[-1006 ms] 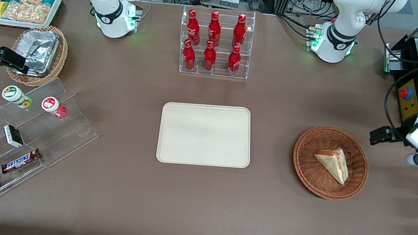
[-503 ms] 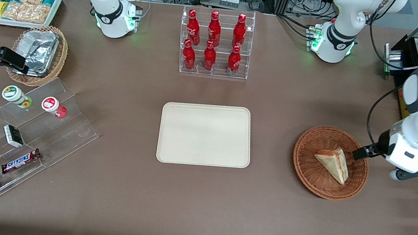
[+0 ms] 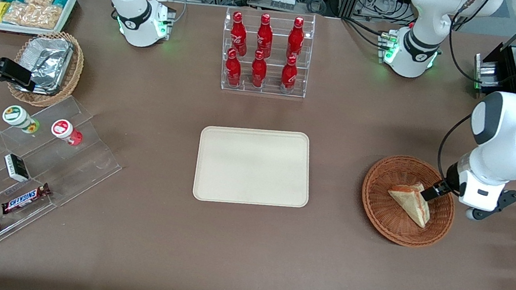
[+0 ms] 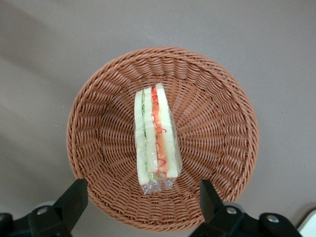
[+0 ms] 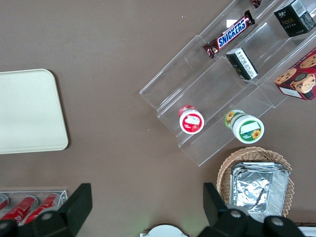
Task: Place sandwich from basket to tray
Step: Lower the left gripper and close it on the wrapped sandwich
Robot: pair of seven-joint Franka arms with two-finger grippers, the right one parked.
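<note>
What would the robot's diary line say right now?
gripper: open, above basket | sandwich: in basket, not gripped | tray: bare

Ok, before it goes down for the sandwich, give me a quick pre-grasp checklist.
1. Sandwich in the basket, lying alone on the weave: ok.
2. Gripper open, fingers spread wider than the sandwich: ok.
3. Gripper above the basket, not yet touching the sandwich: ok.
4. Fingers straddle the sandwich's thin faces, lined up with its length: ok.
5. Finger clearance to the basket rim on descent: cannot tell.
6. Tray bare and ready, lying toward the parked arm's end from the basket: ok.
</note>
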